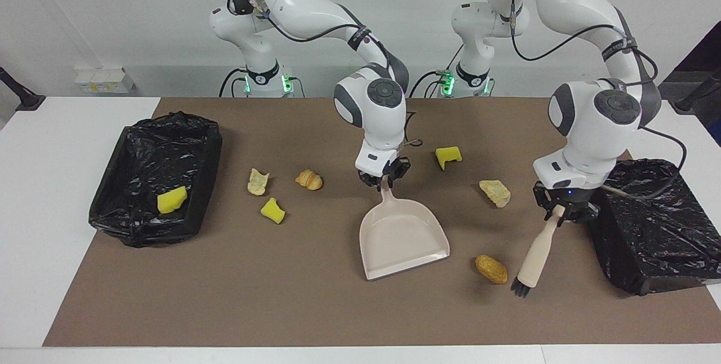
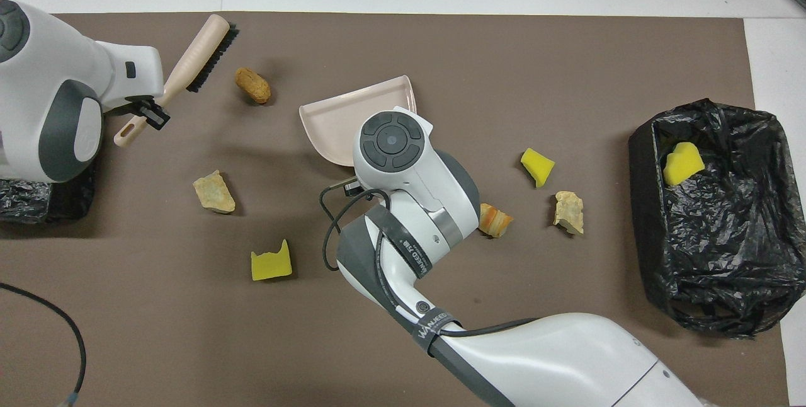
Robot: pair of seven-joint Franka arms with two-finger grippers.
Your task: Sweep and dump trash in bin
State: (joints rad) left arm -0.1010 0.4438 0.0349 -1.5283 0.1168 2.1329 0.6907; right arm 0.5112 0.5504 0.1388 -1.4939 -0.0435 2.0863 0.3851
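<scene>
"WANJEED" on right arm's grey band (image 2: 412,254), repeated lower down (image 2: 434,326) (approx. spelling, small print)

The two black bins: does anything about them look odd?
Yes. The bin at the right arm's end lies open with a yellow sponge chunk inside. The other bin, at the left arm's end, shows only a closed black top, apparently upside down, so nothing could go in.

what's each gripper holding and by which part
Left gripper holds the brush by its handle end; right gripper holds the dustpan by its handle.
</scene>
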